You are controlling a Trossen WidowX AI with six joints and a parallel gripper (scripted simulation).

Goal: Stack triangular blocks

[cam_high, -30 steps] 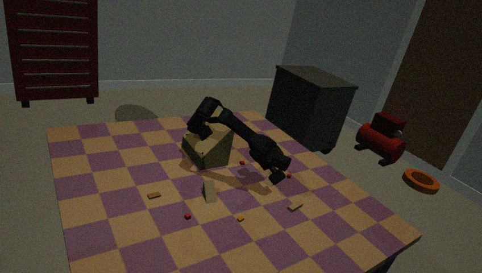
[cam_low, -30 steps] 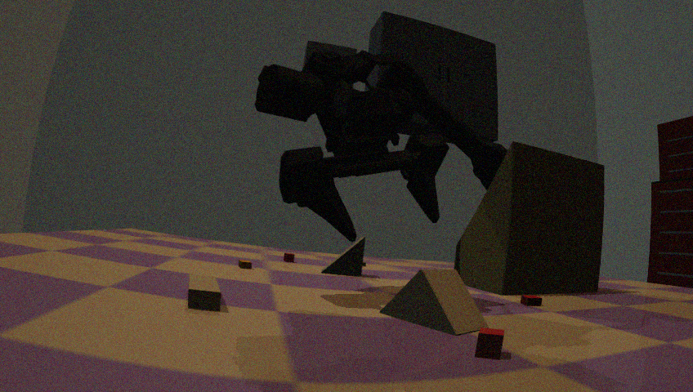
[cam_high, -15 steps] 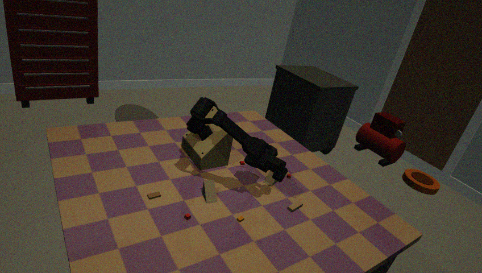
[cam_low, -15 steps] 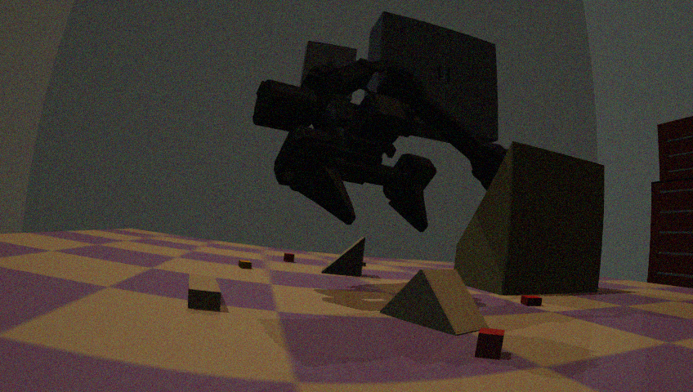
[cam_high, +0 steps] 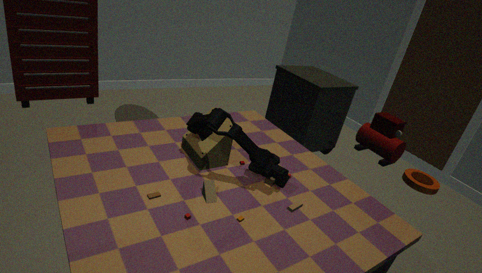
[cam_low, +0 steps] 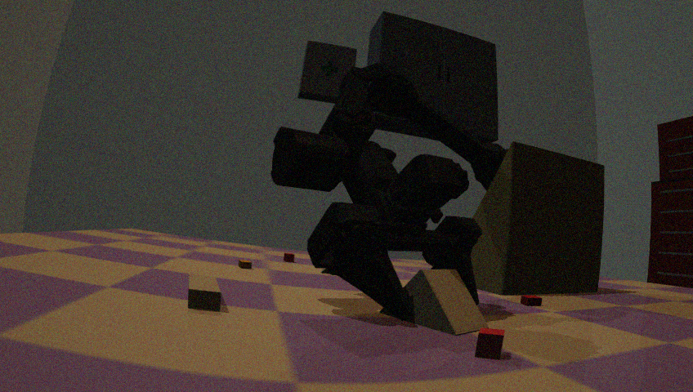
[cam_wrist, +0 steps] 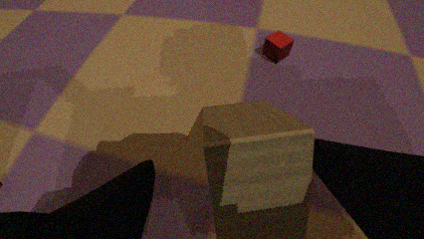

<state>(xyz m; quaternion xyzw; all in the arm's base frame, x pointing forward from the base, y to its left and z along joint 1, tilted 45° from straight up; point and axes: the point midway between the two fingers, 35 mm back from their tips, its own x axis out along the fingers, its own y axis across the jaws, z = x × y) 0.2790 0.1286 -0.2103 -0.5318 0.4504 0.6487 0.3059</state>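
Observation:
One triangular block (cam_high: 269,182) (cam_low: 449,300) (cam_wrist: 266,171) rests on the table with a sloped face up. My gripper (cam_low: 439,309) (cam_wrist: 230,156) is open and low around this block, one finger on each side. In the exterior view the left finger overlaps the block's left edge; I cannot tell whether it touches. In the wrist view, a gap shows between the left finger and the block, and the right finger is close to it. The other triangular block (cam_high: 210,191) stands apart on the table, nearer the top camera. It is hidden behind the gripper in the exterior view.
A red cube (cam_low: 489,344) (cam_wrist: 278,47) lies close to the block at the gripper. Another red cube (cam_high: 187,216), an orange piece (cam_high: 240,219) (cam_low: 244,264) and flat tan pieces (cam_high: 154,195) (cam_high: 295,207) lie around. A large tan box (cam_high: 217,152) (cam_low: 554,223) is by the arm's base.

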